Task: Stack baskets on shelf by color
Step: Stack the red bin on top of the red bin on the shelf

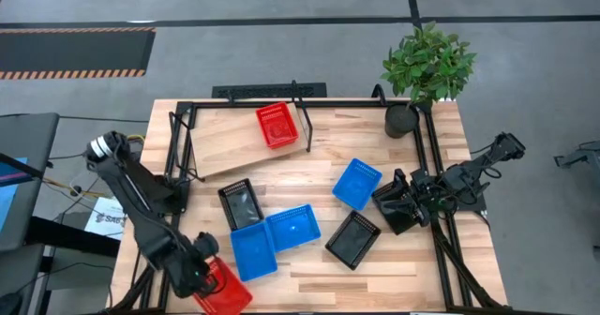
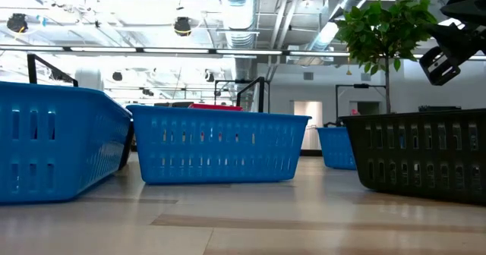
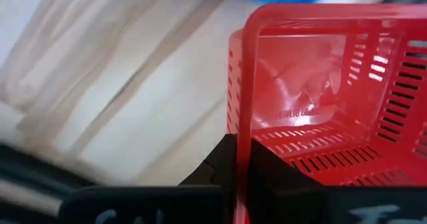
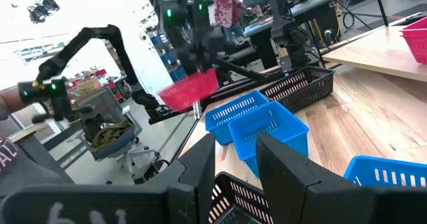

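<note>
High view gives me the whole layout: my left gripper (image 1: pixel 208 279) sits at the desk's (image 1: pixel 394 259) near left corner, pinching the rim of a red basket (image 1: pixel 228 292) that hangs partly past the edge. A second red basket (image 1: pixel 277 125) already rests on the tilted shelf (image 1: pixel 225 142) at the back. Two blue baskets (image 1: pixel 272 240) lie touching near the middle, a black basket (image 1: pixel 239 202) just behind them, a third blue basket (image 1: pixel 357 184) and another black basket (image 1: pixel 352 239) further right. A potted plant (image 1: pixel 427 67) stands at the far right corner.

Only the left wrist view shows me the grip itself: the fingers (image 3: pixel 223 167) are pressed together on the red wall of the held basket (image 3: pixel 320 97), one inside, one outside. From the right wrist view I see that basket (image 4: pixel 190 91) lifted clear of the desk, which the overhead picture does not make plain.

My right gripper (image 1: pixel 401 202) waits over the desk's right side with its fingers (image 4: pixel 200 167) spread; below it a black basket (image 4: pixel 230 194) is cut off by the frame.

Low view shows blue walls (image 2: pixel 216 145) and a black one (image 2: pixel 418 152) up close; they hide the shelf except for a sliver of red (image 2: pixel 216 106). A person in the room behind wears a red-and-white striped shirt.
</note>
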{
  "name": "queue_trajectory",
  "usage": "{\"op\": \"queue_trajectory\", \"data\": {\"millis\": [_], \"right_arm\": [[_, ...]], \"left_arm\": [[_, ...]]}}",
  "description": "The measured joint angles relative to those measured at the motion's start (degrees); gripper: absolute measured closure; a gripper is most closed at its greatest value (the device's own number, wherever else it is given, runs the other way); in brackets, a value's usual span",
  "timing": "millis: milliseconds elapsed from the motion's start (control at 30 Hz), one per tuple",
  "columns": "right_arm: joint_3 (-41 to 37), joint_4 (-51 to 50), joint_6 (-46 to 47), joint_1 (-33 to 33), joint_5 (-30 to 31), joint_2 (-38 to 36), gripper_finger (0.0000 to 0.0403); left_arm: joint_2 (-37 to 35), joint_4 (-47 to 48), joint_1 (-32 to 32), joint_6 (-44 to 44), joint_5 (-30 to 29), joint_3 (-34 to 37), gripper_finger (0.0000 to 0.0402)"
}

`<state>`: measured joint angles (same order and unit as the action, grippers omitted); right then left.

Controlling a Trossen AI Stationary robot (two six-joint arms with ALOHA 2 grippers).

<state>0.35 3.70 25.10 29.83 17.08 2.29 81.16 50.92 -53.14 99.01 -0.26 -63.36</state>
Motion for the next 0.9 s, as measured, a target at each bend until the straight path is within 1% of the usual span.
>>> {"op": "queue_trajectory", "data": {"millis": [100, 200, 300, 400, 533, 600, 667, 800, 900], "right_arm": [[-0.01, 0.00, -0.03, 0.00, 0.00, 0.01, 0.0269], [0.01, 0.00, -0.04, 0.01, 0.00, 0.00, 0.0269], [0.00, -0.02, -0.04, -0.01, -0.01, 0.01, 0.0269], [0.01, -0.26, -0.06, -0.01, 0.00, 0.00, 0.0269], [0.00, -0.39, -0.04, -0.01, -0.02, 0.01, 0.0269], [0.01, -0.39, -0.07, 0.01, -0.02, 0.02, 0.0269], [-0.01, -0.42, -0.07, 0.01, 0.00, 0.02, 0.0269], [-0.01, -0.46, -0.07, -0.01, 0.00, 0.02, 0.0269], [-0.01, -0.48, -0.07, -0.01, -0.02, 0.24, 0.0269]], "left_arm": [[-3.79, 3.23, 3.29, -2.43, -5.51, -2.67, 0.0401], [-7.02, 9.11, 8.73, -7.20, -10.06, -5.38, 0.0401], [-9.49, 14.11, 17.23, -17.13, -11.50, -8.58, 0.0401], [-10.69, 16.80, 27.60, -30.51, -12.39, -11.83, 0.0401], [-10.66, 16.70, 42.99, -50.42, -11.69, -17.71, 0.0402], [-9.94, 15.85, 50.87, -59.06, -10.71, -20.83, 0.0401], [-9.43, 15.49, 58.26, -66.31, -8.85, -23.66, 0.0401], [-6.23, 13.73, 72.16, -78.43, -4.17, -29.80, 0.0401], [-2.08, 12.52, 79.56, -87.12, -1.22, -35.04, 0.0401]]}}
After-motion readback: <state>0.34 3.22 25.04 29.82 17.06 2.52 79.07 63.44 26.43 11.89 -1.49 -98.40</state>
